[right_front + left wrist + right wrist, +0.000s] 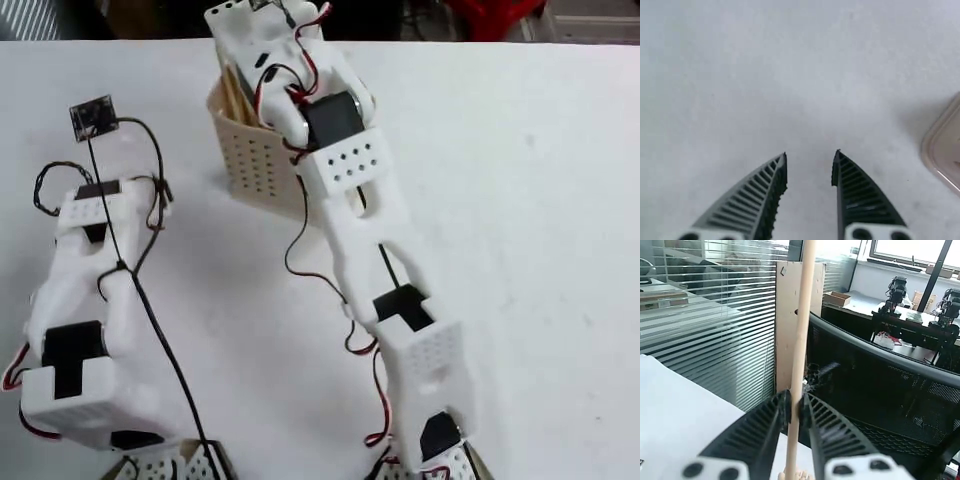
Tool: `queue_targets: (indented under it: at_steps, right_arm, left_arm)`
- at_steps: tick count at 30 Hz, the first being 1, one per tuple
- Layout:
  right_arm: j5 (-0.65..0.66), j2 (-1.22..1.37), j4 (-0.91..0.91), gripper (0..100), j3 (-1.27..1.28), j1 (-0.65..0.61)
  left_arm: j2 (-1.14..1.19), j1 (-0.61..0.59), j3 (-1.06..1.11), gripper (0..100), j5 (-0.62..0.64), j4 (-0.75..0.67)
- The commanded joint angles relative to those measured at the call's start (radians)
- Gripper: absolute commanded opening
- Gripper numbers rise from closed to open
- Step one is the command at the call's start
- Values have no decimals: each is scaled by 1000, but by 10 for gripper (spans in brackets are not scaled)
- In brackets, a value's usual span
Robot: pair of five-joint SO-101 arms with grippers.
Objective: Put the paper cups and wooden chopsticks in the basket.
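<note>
Right pincer (796, 402): clamping narrowly on a pale round wooden chopstick (802, 330), standing upright between the jaws. Hovering just above a cream perforated plastic basket (255, 160), already holding more pale wooden sticks (236, 95). Beyond this pincer: showing grey window blinds (705, 325), a bare wooden board (787, 315) and a black mesh chair back (880, 390). Left pincer (810, 160): open a little, gripping nothing, hanging low over the plain white table (790, 75). Near it: showing a beige rounded edge (942, 150), kind unclear.
</note>
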Motion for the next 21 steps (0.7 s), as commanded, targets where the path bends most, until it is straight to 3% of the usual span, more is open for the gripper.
queue_targets:
  at_steps: [1,5,10,12,17,21]
  right_arm:
    - [0,-28,-21,19,-48,2]
    - [-6,-30,45,33,-55,-5]
    - [-5,-30,93,221,-55,-10]
    - [-2,-31,108,251,-55,-12]
    - [-6,-93,217,163,-55,-27]
    - [0,-180,440,22,-52,-71]
  left_arm:
    - [-27,-4,-14,165,-14,-34]
    - [-27,-4,-14,165,-14,-34]
    - [-27,-4,-14,165,-14,-34]
    - [-27,-4,-14,165,-14,-34]
    - [-27,-4,-12,165,-14,-34]
    - [-28,-10,-14,165,-14,-34]
